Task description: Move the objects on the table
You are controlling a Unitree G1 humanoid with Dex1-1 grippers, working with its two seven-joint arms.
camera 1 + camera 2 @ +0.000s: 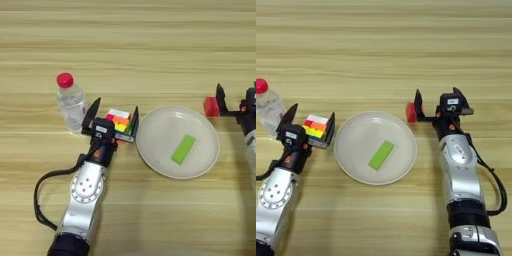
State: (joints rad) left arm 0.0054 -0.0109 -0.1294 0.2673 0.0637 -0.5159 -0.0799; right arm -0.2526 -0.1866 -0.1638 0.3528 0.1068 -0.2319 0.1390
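On the striped light wooden table (150, 45), the water bottle (70, 103) stands upright at the left. Just right of it, the left gripper (112, 119) has its fingers spread around the puzzle cube (119, 120). A white plate (200, 125) holding a green block (183, 149) follows. Rightmost, the right gripper (437, 106) stands open beside a red block (411, 112).

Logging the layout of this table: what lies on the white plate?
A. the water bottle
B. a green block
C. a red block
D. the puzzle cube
B: a flat green block lies on the white plate; the red block sits on the wood beside the rim.
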